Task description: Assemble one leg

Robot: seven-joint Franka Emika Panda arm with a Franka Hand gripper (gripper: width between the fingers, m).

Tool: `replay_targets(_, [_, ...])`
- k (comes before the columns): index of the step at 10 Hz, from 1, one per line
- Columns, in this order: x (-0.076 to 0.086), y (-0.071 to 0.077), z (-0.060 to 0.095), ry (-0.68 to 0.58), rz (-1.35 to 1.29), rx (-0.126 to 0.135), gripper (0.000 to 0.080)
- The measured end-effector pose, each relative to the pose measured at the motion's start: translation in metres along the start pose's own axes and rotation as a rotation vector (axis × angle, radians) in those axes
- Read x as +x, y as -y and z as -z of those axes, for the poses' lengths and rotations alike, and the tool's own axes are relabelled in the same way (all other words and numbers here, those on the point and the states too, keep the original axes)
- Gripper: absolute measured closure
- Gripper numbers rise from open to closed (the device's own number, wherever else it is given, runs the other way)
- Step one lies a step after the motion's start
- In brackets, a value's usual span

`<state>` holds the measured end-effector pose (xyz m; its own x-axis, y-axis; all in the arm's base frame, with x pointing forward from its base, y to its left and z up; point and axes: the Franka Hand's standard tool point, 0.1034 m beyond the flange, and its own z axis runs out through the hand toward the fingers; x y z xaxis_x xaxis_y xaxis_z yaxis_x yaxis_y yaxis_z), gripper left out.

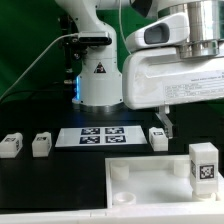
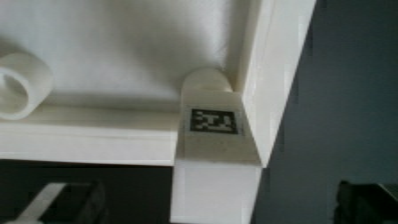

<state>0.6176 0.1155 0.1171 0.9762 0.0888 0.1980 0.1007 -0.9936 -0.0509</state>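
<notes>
One leg (image 1: 203, 165) stands upright in the corner of the white panel (image 1: 150, 178) nearest the exterior view's right, its tag facing the camera. In the wrist view the same leg (image 2: 217, 150) sits in the panel's corner (image 2: 107, 130), tag (image 2: 214, 121) visible. My gripper (image 2: 214, 205) is open above it. Its dark fingers (image 2: 54, 205) stand wide apart above the leg and do not touch it. In the exterior view one finger (image 1: 165, 122) hangs below the white hand. Three more legs lie on the table: two at the left (image 1: 10, 145) (image 1: 41, 145), one by the board (image 1: 158, 137).
The marker board (image 1: 100, 136) lies flat behind the panel. The robot base (image 1: 98, 75) stands at the back with a cable to its left. A round socket (image 2: 18, 85) shows on the panel in the wrist view.
</notes>
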Motion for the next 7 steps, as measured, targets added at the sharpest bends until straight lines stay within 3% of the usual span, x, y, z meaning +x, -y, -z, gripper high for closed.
replay_targets(4, [0.013, 0.005, -0.017, 0.079, -0.039, -0.001, 0.0150])
replay_targets(7, [0.006, 0.003, -0.037, 0.062, -0.040, -0.002, 0.0150])
